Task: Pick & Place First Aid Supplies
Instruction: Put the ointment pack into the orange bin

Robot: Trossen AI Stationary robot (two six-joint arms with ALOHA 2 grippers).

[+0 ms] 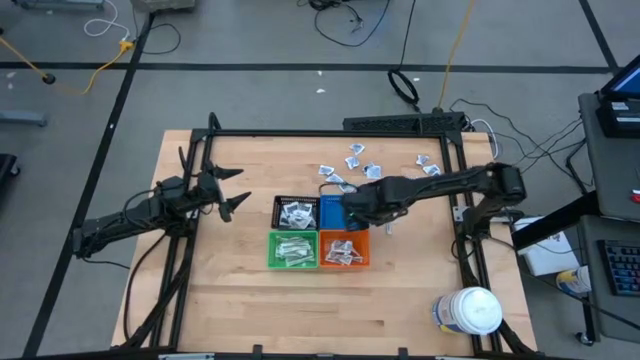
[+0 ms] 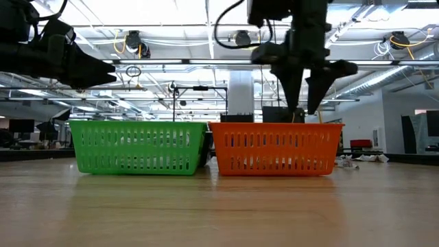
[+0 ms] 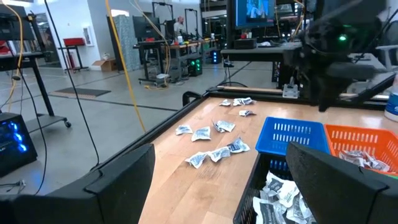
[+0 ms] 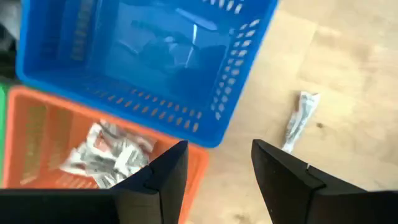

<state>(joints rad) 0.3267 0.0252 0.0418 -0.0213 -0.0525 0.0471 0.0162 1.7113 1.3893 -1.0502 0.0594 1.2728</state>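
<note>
Spanning the wooden counter (image 1: 250, 300), four bins sit clustered at centre; the blue bin (image 4: 155, 56) is beneath the right gripper (image 4: 217, 168), fingers parted and empty. Left gripper (image 1: 232, 190) waits aside, fingers spread. Loose packets (image 1: 355, 160) lie scattered behind the bins.

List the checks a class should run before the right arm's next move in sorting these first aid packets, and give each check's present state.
1. Right end effector open and empty: ok, nothing between its fingers.
2. Its position: ok, it hangs above the edge where the blue bin meets the orange bin.
3. Nearest packet free to grasp: ok, it lies alone beside the blue bin.
4. Room in the blue bin: ok, it looks empty.
5. Left end effector out of the way: ok, open and clear of the bins.
</note>
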